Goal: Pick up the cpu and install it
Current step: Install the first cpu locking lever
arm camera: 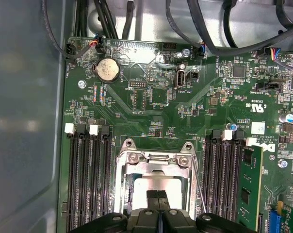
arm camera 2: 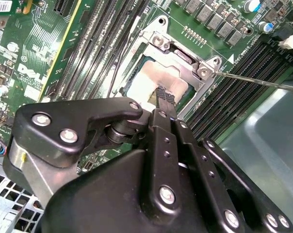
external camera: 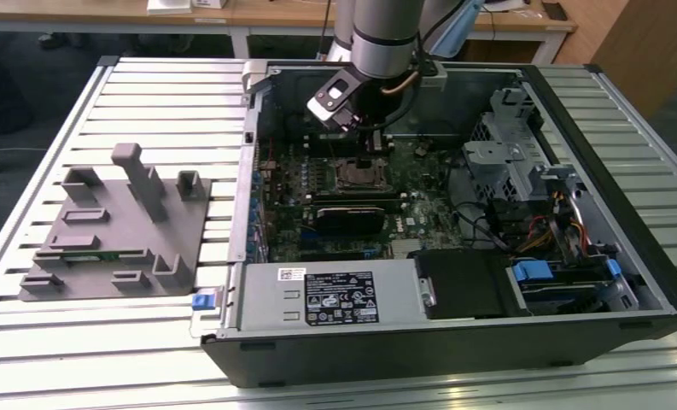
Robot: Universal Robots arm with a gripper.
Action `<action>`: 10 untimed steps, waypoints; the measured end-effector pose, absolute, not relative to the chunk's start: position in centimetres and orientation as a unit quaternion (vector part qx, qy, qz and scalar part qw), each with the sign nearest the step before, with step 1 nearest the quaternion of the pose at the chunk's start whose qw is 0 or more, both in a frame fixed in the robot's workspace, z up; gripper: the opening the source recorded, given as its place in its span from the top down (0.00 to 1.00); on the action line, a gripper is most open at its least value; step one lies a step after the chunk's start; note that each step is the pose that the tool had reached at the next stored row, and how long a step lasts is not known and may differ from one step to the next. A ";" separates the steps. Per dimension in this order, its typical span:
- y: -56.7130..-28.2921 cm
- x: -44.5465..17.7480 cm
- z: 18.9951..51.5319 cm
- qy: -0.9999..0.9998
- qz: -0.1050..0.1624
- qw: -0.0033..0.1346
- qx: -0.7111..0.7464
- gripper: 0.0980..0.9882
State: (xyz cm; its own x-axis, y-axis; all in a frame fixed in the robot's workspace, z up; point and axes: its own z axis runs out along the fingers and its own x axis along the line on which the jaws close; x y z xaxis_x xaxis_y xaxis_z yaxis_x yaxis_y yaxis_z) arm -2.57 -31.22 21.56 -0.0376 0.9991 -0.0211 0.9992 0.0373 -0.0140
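Note:
The cpu (arm camera: 147, 188) lies flat inside the metal-framed socket (arm camera: 156, 158) on the green motherboard, its silvery-white top showing in both wrist views (arm camera 2: 149, 77). My gripper (arm camera: 157, 195) hangs straight over it with its two black fingers pressed together and nothing between them. The fingertips (arm camera 2: 164, 95) sit at or just above the chip's top; I cannot tell if they touch. In the exterior view the gripper (external camera: 364, 159) reaches down into the open computer case over the socket (external camera: 354, 176).
The socket's thin lever rod (arm camera 2: 255, 80) sticks out beside the frame. Memory slots (arm camera: 88, 179) flank the socket on both sides. A grey plastic holder block (external camera: 116, 231) stands on the slatted table at the exterior view's left. Drive cages and cables (external camera: 543, 196) crowd the case's right.

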 end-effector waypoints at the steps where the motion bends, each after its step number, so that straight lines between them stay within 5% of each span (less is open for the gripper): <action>1: -31.2 -2.6 21.6 0.720 -0.012 0.003 0.694 0.99; 10: -31.2 -2.6 22.0 0.720 -0.012 0.003 0.694 0.99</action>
